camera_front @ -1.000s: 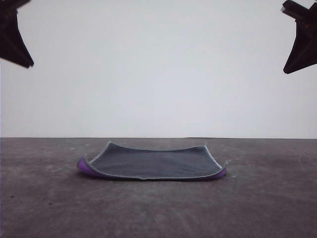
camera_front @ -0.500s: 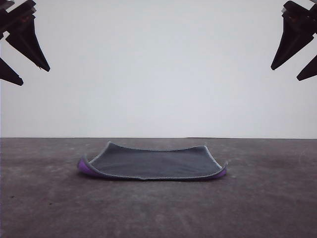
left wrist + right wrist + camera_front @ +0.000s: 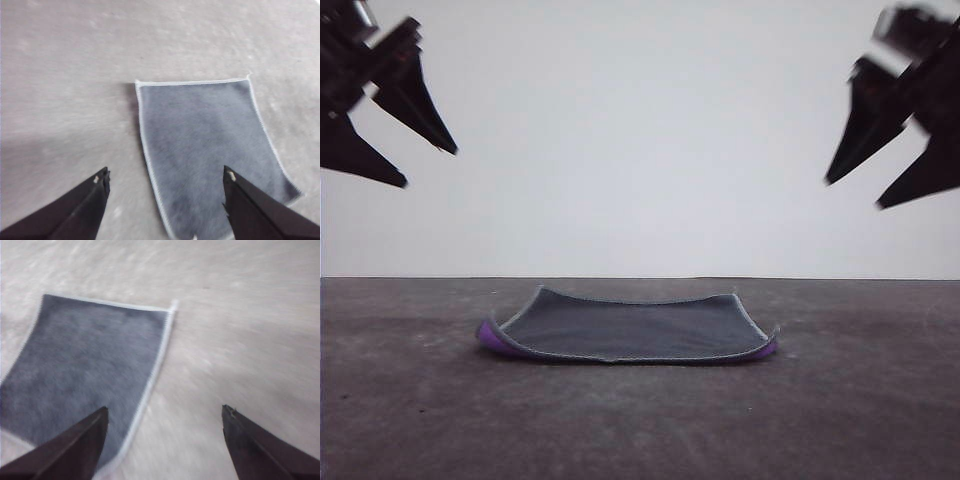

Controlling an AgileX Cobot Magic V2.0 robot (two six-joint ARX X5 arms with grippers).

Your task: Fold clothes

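End effectors (image 3: 430, 167) (image 3: 852, 195) hang spread above cloth (image 3: 628, 328) on grey table (image 3: 640, 430).

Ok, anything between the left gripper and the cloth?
Nothing. In the front view the open left gripper hangs above the cloth with bare wall and table between.
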